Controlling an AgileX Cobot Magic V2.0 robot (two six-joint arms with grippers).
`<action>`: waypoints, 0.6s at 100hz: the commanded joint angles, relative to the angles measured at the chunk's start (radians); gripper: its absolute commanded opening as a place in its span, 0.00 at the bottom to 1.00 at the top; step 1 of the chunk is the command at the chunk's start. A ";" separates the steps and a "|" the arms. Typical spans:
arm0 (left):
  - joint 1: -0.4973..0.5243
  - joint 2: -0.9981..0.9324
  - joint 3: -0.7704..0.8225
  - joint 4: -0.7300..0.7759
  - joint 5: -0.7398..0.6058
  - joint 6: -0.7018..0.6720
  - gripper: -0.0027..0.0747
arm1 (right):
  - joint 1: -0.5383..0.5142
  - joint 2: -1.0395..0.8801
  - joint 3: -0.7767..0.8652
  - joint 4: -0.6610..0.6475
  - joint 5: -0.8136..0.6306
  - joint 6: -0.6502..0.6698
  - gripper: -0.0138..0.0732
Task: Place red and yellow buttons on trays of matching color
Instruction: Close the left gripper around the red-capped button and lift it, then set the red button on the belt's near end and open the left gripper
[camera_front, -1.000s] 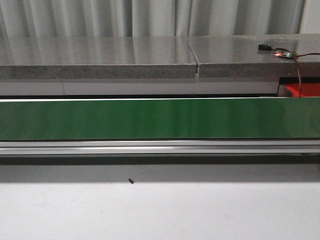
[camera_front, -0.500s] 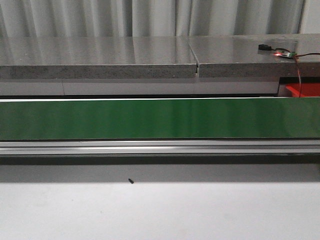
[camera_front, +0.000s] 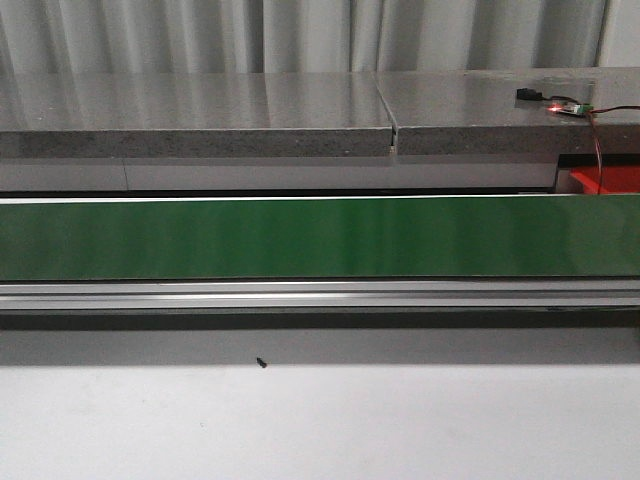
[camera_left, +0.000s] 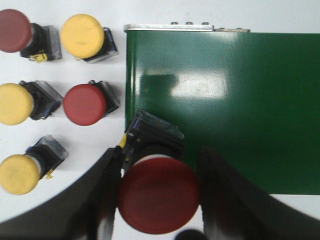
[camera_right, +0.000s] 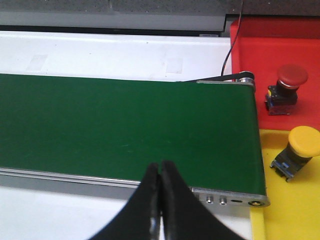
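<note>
White tabletop lay under a green belt (camera_left: 220, 105). Over its edge, the left gripper (camera_left: 159, 192) clasped a red button (camera_left: 159, 200). Above the belt's other end, the right gripper (camera_right: 160, 200) was pinched empty; red tray (camera_right: 280, 40) and yellow tray (camera_right: 290, 200) were cut off.

No words, numbers, brand marks or signs can be read in any of the views. The green belt (camera_front: 320, 237) carries no print along its length. The caps of the red buttons (camera_left: 159, 194) and yellow buttons (camera_left: 82, 35) are plain, with no legend on them, and their dark bodies are too small and blurred to show any marking. The red tray (camera_right: 280, 55) and the yellow tray (camera_right: 290, 200) bear no label. The small circuit board (camera_front: 567, 108) on the grey bench (camera_front: 200, 115) shows only a lit red dot.
</note>
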 joint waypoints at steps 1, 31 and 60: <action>-0.010 -0.015 -0.032 -0.058 0.042 -0.019 0.25 | 0.002 -0.006 -0.027 0.017 -0.057 -0.008 0.08; -0.010 0.033 -0.032 -0.068 0.041 -0.019 0.26 | 0.002 -0.006 -0.027 0.017 -0.056 -0.008 0.08; -0.010 0.038 -0.032 -0.071 0.039 -0.019 0.64 | 0.002 -0.006 -0.027 0.017 -0.056 -0.008 0.08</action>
